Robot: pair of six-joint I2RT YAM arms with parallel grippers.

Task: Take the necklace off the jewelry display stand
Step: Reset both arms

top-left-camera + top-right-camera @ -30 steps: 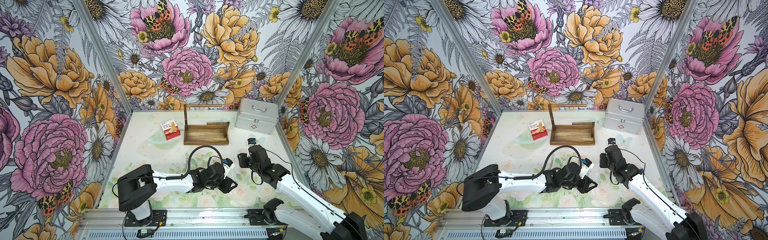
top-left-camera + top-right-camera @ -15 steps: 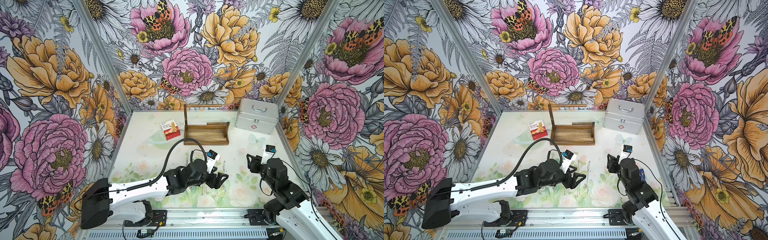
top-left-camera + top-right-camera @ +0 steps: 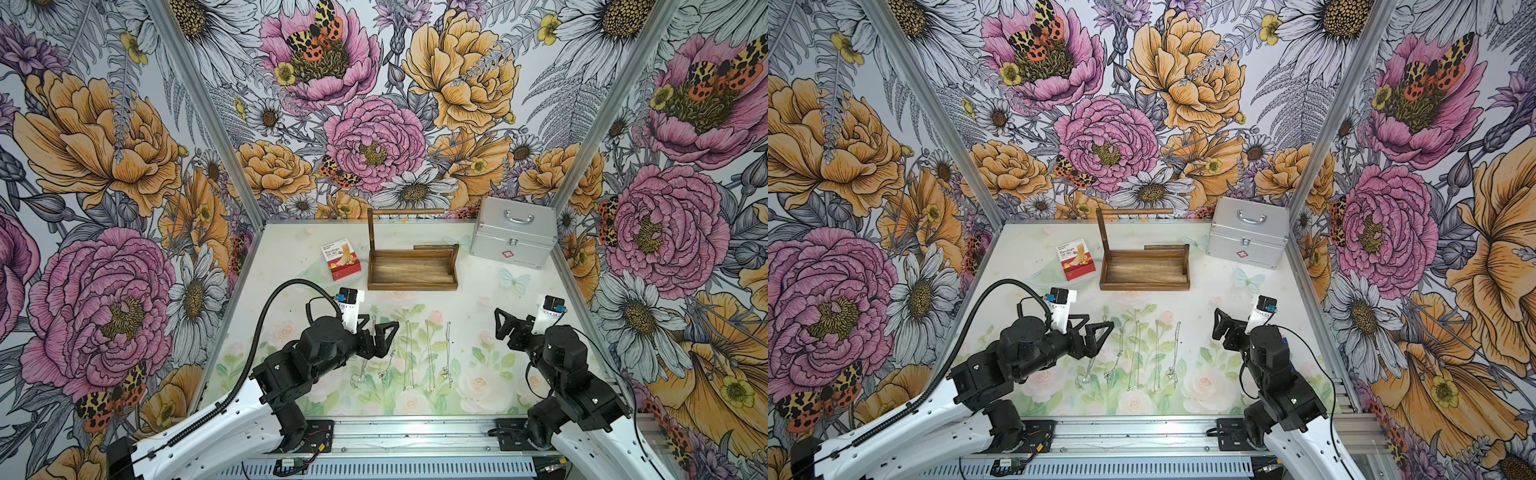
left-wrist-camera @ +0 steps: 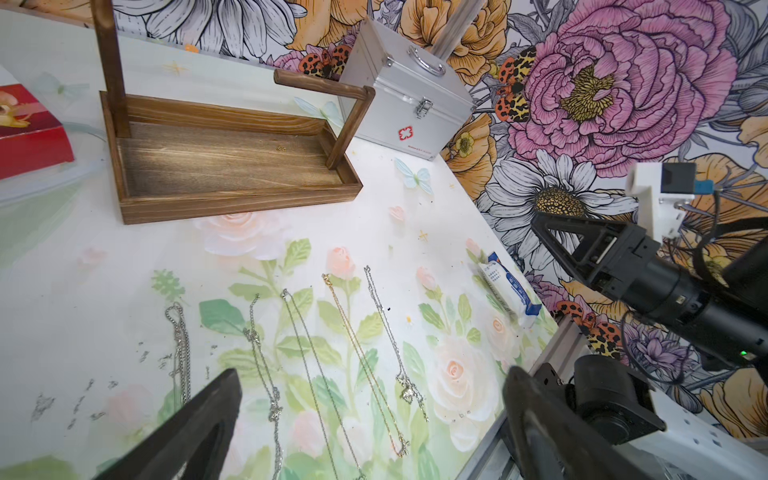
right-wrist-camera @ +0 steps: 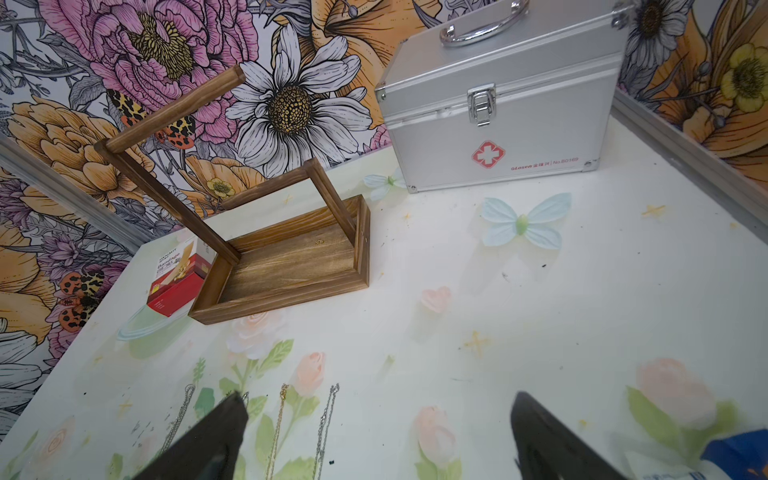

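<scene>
Left wrist view: my left hand (image 4: 370, 378) and right hand (image 5: 378, 401) have both just sprung wide open, holding nothing; necklaces (image 4: 362, 357) lie in a row on the desk (image 4: 415, 232), jewelry display stand (image 4: 232, 166) bare behind them, so the job looks finished

A silver case (image 3: 513, 243) and red box (image 3: 341, 261) stand well apart.

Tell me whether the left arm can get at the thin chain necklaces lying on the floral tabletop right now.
Probably yes. The left gripper hangs open over one end of the row of thin chain necklaces, and nothing lies between them. The right gripper stands off to the side.
</scene>
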